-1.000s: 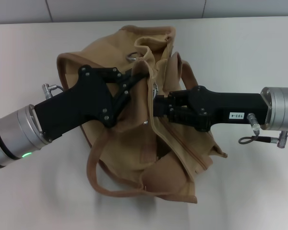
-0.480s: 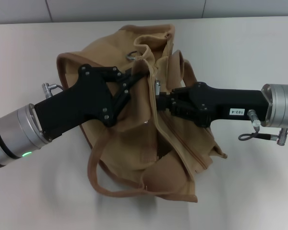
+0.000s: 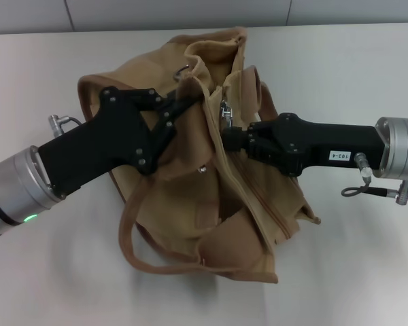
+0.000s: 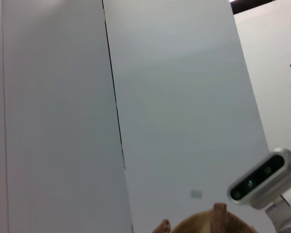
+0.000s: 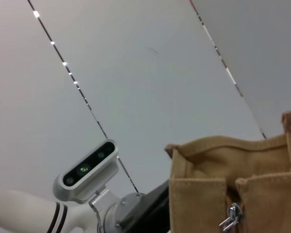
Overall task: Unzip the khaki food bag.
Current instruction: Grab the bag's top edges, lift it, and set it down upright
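Observation:
The khaki food bag point(image 3: 190, 190) lies slumped in the middle of the white table point(image 3: 47, 75), with one webbing handle point(image 3: 127, 231) looped toward the near side. My left gripper point(image 3: 190, 100) is shut on the bag's fabric near its top opening and holds it up. My right gripper point(image 3: 231, 139) comes in from the right, shut on the bag at the top end of the zipper line point(image 3: 265, 204). A silver pull point(image 3: 225, 110) hangs just beyond its tips. The bag point(image 5: 208, 194) and the pull point(image 5: 231, 216) also show in the right wrist view.
A metal ring point(image 3: 183, 70) sits at the bag's far top edge and a snap point(image 3: 201, 169) on its side. A wall runs along the table's far edge point(image 3: 190, 13). The wrist views show wall panels and the other arm's wrist camera point(image 4: 263, 178).
My left gripper has moved farther away and slightly left, drawing the bag's top with it. My right gripper has shifted a little to the right along the zipper. The bag's opening has stretched wider.

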